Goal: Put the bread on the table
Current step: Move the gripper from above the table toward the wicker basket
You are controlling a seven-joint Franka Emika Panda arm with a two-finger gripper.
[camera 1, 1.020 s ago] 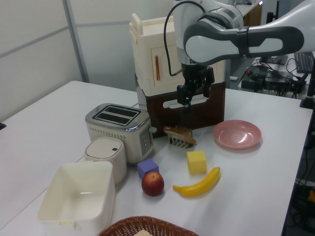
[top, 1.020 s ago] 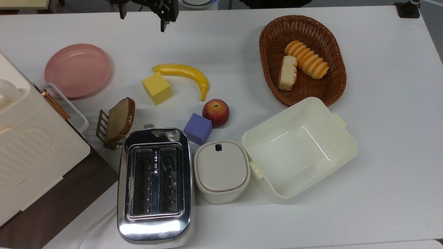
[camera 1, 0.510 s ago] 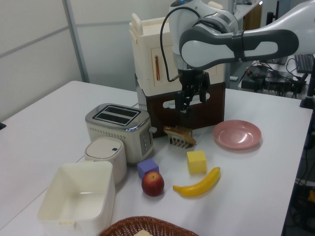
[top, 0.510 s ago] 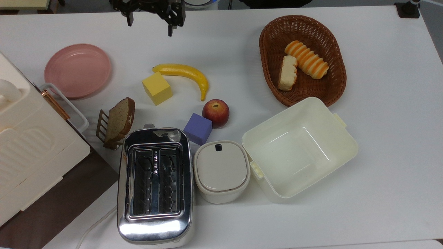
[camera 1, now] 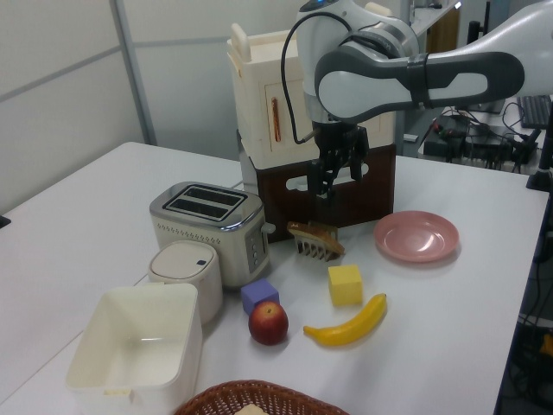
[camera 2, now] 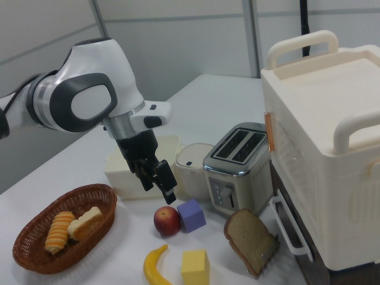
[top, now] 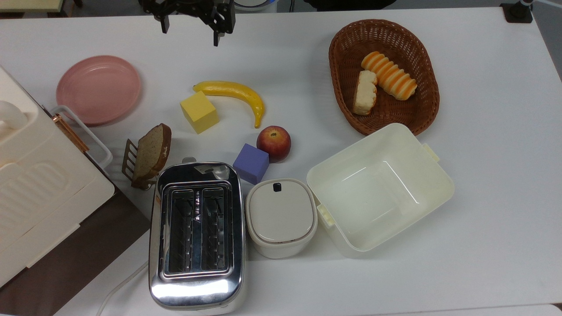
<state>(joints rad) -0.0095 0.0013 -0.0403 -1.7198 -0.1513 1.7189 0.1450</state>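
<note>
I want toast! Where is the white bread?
The bread lies in the brown basket, top view's upper right, touching the striped roll.

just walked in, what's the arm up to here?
The end effector hangs open and empty above the white table, at the top view's upper edge, beyond the banana. Nothing is grasped. The pale bread lies in the wicker basket beside the striped roll, well off to the top view's right of the end effector, so the pick is not yet done.
</note>
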